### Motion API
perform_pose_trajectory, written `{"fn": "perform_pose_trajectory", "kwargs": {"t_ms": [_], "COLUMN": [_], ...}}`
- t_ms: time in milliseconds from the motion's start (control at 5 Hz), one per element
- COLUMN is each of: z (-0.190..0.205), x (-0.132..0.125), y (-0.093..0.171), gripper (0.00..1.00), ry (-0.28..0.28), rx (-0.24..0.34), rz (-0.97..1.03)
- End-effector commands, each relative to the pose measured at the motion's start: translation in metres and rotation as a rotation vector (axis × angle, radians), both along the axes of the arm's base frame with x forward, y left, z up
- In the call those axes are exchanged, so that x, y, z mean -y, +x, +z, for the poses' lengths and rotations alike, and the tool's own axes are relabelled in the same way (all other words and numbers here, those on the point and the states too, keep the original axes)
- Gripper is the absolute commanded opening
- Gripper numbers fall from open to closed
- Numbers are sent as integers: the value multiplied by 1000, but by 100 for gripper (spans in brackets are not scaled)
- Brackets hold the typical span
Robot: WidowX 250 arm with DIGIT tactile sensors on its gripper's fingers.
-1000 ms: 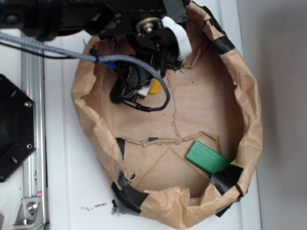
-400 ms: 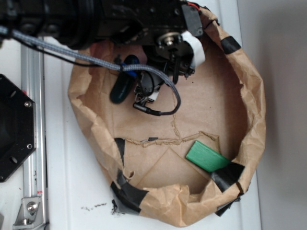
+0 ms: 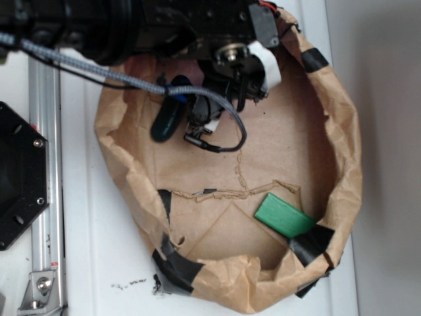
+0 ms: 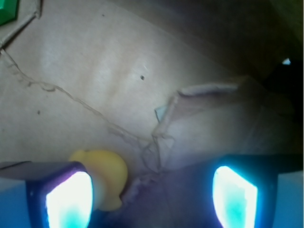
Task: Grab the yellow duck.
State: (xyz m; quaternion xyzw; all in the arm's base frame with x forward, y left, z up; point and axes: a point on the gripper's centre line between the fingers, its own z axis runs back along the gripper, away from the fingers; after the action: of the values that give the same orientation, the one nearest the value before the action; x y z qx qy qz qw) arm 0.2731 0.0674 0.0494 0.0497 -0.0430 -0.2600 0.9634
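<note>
The yellow duck (image 4: 103,175) shows only in the wrist view, a small rounded yellow shape on the brown paper, lying against the inner side of the left finger (image 4: 66,199). My gripper (image 4: 152,192) is open, with a wide gap between the duck and the right finger (image 4: 235,197). In the exterior view the gripper (image 3: 207,118) hangs low over the upper middle of the paper-lined bin, and the arm hides the duck there.
A dark green oblong toy (image 3: 167,120) lies just left of the gripper. A flat green block (image 3: 284,216) rests at the lower right. The crumpled paper wall (image 3: 345,151) with black tape rings the floor. A black cable (image 3: 227,135) loops below the gripper.
The arm has shifted to the right and lowered. The duck, visible beside the fingers a second ago in the exterior view, is now covered, and the dark green toy is uncovered.
</note>
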Motion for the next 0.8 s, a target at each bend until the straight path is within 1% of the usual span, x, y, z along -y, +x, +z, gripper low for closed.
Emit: {"fn": "perform_pose_trajectory", "kwargs": {"t_ms": [0,400,600], "z": [3,-2,-5], "x": [-8,-6,0], "y": [7,7,6], "gripper": [100,100,100], "ry": [5,-2,-26], "rx": [22,14,10], "rz": [10,11,7]}}
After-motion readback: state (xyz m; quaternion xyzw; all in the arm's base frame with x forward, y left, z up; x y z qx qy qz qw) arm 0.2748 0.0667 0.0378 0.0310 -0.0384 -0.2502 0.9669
